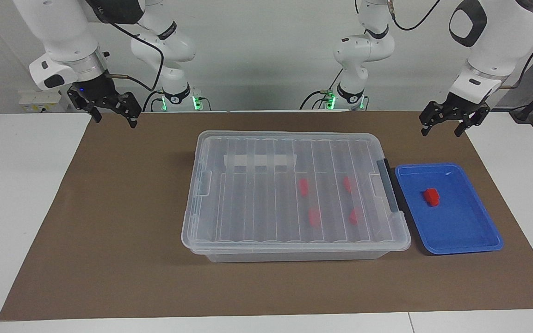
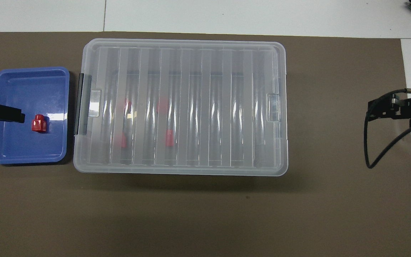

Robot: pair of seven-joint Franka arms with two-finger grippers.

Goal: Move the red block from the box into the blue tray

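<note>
Sitting in the blue tray at the left arm's end of the table is one red block, right beside the box, whose lid is on; four more red blocks show only dimly through that lid. The left claw hangs with fingers apart nearest the tray; the block lies farther from the robots than it; the right claw waits, fingers apart, over the other end.
</note>
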